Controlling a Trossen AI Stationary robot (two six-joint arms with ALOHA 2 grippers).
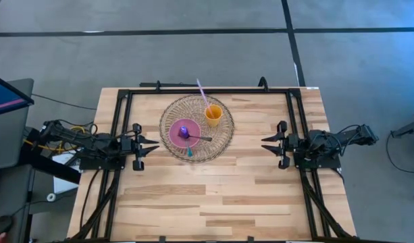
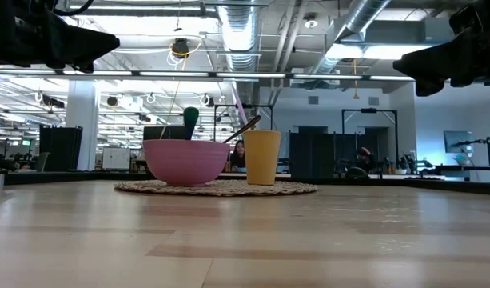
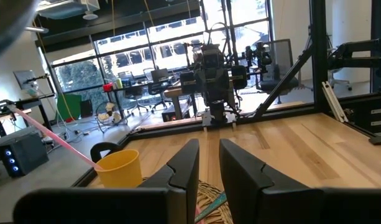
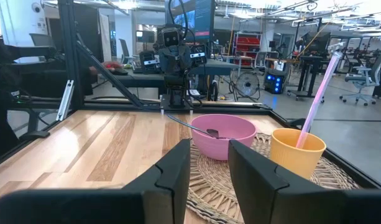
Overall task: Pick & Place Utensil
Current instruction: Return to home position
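Pink plastic bowl [image 1: 184,130] on left part of round woven placemat [image 1: 224,132] on wooden table [image 1: 213,196]. Blue spoon [image 1: 190,152] in bowl, handle over near rim; grey-handled utensil [image 1: 201,138] also in bowl. Orange cup [image 1: 213,115] just beside bowl on mat, pink straw [image 1: 201,90] leaning in it. Left hand [image 1: 153,144] and right hand [image 1: 266,144] at table sides, well apart from mat, both partly open, empty.

high view: straight down from above, whole table [image 1: 213,196].
low view: table-top height, looking level across it.
wrist views: low, facing each other across the table.
shared: orange cup [image 1: 213,115] in all four.
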